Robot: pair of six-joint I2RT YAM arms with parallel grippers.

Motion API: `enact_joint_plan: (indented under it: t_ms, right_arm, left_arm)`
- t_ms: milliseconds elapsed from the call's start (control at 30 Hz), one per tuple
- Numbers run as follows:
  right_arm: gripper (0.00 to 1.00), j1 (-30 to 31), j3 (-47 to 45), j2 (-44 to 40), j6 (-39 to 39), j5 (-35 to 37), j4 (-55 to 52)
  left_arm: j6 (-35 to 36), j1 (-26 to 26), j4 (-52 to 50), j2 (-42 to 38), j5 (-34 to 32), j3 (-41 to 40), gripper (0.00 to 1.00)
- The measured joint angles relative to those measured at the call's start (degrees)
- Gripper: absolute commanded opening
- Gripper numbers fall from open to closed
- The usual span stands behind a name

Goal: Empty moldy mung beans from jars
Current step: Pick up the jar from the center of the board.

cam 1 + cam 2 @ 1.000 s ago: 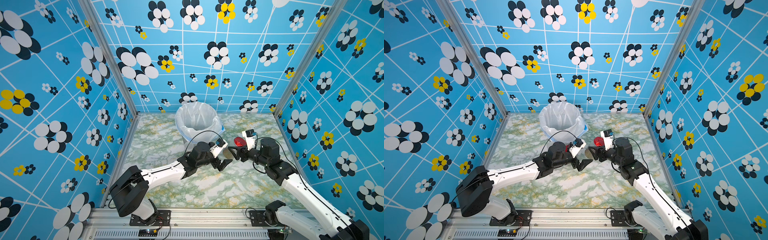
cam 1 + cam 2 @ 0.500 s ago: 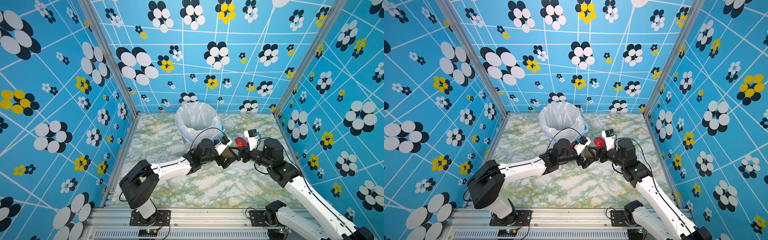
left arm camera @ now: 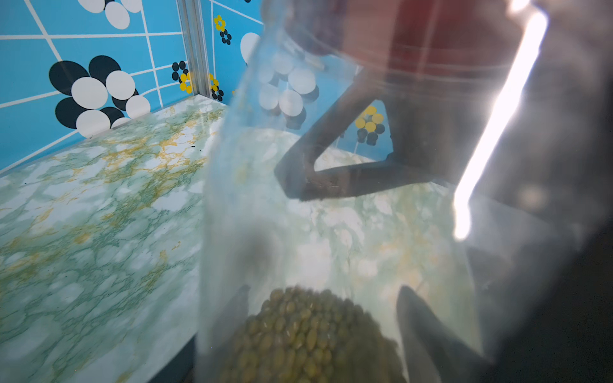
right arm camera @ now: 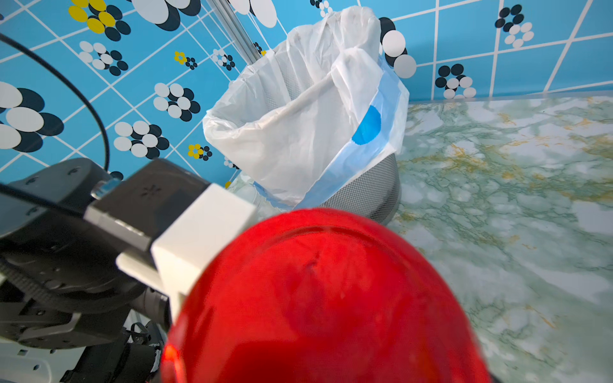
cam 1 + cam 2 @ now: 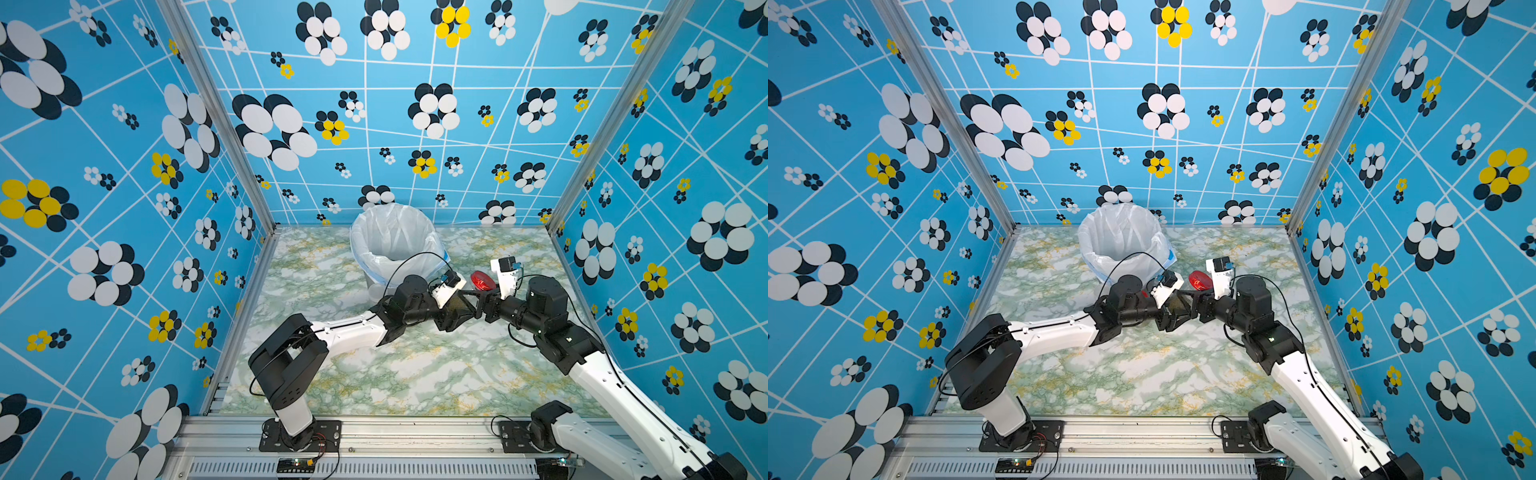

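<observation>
The right claw [image 5: 481,297] is clamped on the jar [image 3: 331,232] at its red lid [image 4: 325,298]. The left claw [image 5: 456,311] straddles the jar's clear body from the opposite side; I cannot tell whether its jaws press the wall. Mung beans [image 3: 308,335] lie heaped at the jar's low end. In both top views the jar sits mid-frame over the table [image 5: 415,374], just below the bag-lined bucket [image 5: 390,245].

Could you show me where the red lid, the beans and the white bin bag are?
red lid [image 4: 325,298]: right wrist view, middle of its visible face.
mung beans [image 3: 308,338]: left wrist view, middle of the heap.
white bag [image 5: 386,239]: in a top view, its inner wall.
</observation>
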Motion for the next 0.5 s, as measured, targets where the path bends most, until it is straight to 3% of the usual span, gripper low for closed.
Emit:
enact_joint_plan:
  t_ms: [500]
  right_arm:
    - [0.91,0.02,0.00,-2.62,-0.26,0.52,-0.28]
  left_arm:
    - [-3.06,0.63,2.14,0.04,0.39,0.00,0.52]
